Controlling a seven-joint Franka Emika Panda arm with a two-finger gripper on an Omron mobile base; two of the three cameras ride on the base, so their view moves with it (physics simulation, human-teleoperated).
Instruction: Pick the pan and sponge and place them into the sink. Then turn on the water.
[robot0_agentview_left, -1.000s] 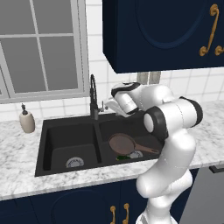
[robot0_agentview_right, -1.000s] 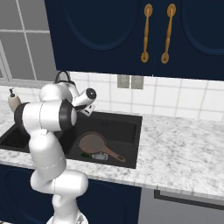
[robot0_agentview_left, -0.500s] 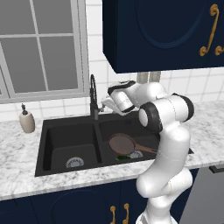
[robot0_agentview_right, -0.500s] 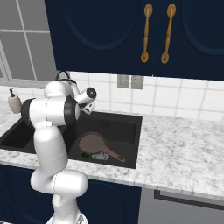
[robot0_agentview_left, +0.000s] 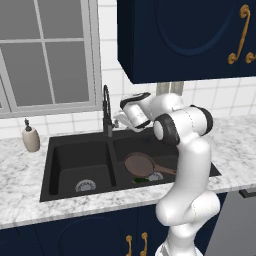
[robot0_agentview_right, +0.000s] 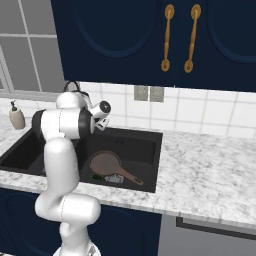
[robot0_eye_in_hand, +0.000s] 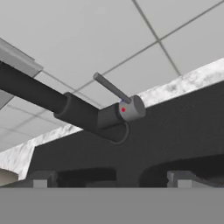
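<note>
Hand view: gripper (robot0_eye_in_hand: 111, 180) open, holding nothing, fingertips (robot0_eye_in_hand: 40, 179) low in frame, faucet lever (robot0_eye_in_hand: 112, 88) straight ahead. Since a second ago we see arm swing left toward faucet (robot0_agentview_left: 106, 111); gripper now just right of it. Pan (robot0_agentview_left: 140, 164) and sponge (robot0_agentview_left: 140, 179) already lie in right basin of sink (robot0_agentview_left: 65, 155). No water running. We judge remaining step: push lever.

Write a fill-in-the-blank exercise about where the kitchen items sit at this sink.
1. The reddish-brown frying pan lies in the ____ basin of the black double sink.
2. The beige soap bottle stands on the marble counter beside the sink's ____ end.
3. The open two-finger gripper is raised near the dark gooseneck ____.

Missing words: right; left; faucet
</note>
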